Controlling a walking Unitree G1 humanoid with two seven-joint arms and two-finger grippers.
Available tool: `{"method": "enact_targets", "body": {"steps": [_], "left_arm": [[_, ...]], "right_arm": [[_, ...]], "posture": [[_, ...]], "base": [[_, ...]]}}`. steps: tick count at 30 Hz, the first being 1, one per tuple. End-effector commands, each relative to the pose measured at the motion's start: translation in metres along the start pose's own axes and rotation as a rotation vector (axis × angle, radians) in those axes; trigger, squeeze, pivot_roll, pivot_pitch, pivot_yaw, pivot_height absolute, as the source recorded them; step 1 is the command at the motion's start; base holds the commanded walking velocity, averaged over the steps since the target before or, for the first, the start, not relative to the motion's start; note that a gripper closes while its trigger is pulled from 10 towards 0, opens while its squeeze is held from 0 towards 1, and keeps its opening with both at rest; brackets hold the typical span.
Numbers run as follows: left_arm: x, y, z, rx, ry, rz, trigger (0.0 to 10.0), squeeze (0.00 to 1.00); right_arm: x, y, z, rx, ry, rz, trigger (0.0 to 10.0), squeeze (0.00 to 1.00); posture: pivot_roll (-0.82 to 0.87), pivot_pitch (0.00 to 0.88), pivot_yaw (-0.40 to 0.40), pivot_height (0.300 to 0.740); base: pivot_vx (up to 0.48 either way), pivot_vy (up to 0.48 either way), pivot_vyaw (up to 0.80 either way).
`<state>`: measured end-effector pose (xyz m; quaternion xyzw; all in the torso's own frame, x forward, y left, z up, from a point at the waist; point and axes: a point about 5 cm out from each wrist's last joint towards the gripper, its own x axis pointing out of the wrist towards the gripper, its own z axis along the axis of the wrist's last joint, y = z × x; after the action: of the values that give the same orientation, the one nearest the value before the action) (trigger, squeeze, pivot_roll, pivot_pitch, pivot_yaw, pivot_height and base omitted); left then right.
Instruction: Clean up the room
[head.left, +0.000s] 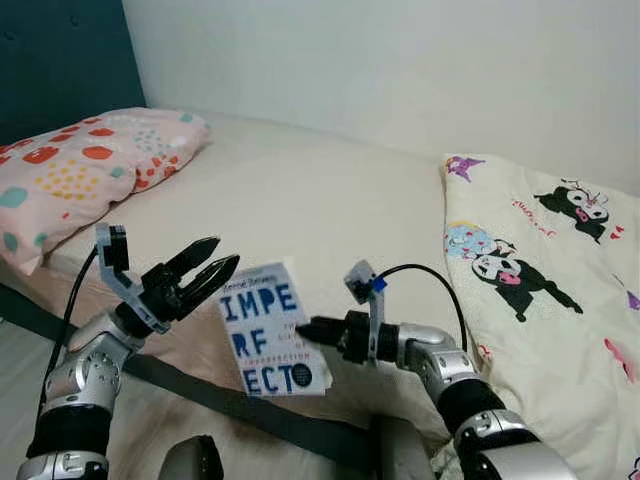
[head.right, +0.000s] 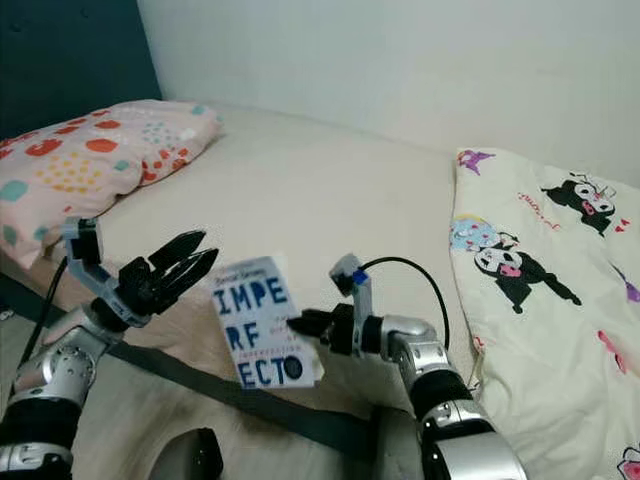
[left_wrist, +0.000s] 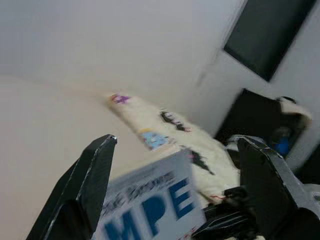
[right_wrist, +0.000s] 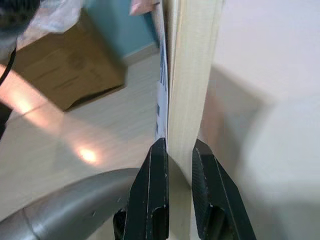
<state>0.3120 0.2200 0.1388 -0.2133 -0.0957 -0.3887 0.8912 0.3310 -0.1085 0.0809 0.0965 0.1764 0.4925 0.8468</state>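
One white paperback book with blue lettering (head.left: 272, 329), pinched at its 3 o'clock edge by the right gripper (head.left: 312, 330) over the bed edge, left gripper (head.left: 205, 268) spread at 9 o'clock: thin edge-hold may let it pivot and drop.

The book (head.left: 272, 330) cover carries large dark-blue letters on white, broken over three lines — "IMPE", "RF", "ECT". Smaller print above and between those lines is too small to read. In the left wrist view "MPE" shows — blurred.
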Motion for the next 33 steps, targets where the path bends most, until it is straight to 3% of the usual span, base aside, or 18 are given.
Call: {"method": "enact_targets", "body": {"steps": [1,9,27,30,33], "left_arm": [[0.001,0.005,-0.014,-0.011,0.026,0.095,10.0,0.00],[-0.001,-0.001,-0.030,-0.054,0.042,0.106,10.0,0.00],[0.003,-0.002,-0.039,-0.053,0.076,0.113,10.0,0.00],[0.001,0.004,-0.052,-0.052,0.152,0.215,10.0,0.00],[-0.001,0.005,-0.057,-0.058,0.167,0.248,10.0,0.00]], "right_arm": [[0.000,-0.002,-0.001,0.036,-0.036,-0.044,10.0,0.00],[0.004,0.003,-0.013,0.048,-0.025,-0.038,10.0,0.00],[0.012,0.014,-0.017,0.049,-0.018,0.065,10.0,0.00],[0.012,0.015,-0.021,0.057,-0.012,0.067,10.0,0.00],[0.012,0.014,-0.023,0.064,-0.013,0.056,10.0,0.00]], "posture": [[0.06,0.000,-0.047,0.537],[0.05,0.000,-0.052,0.556],[0.05,0.000,-0.051,0.599],[0.05,0.000,-0.050,0.613],[0.05,0.000,-0.050,0.623]], "base": [[0.000,0.000,0.00],[0.000,0.000,0.00],[0.000,0.000,0.00],[0.000,0.000,0.00],[0.000,0.000,0.00]]}}
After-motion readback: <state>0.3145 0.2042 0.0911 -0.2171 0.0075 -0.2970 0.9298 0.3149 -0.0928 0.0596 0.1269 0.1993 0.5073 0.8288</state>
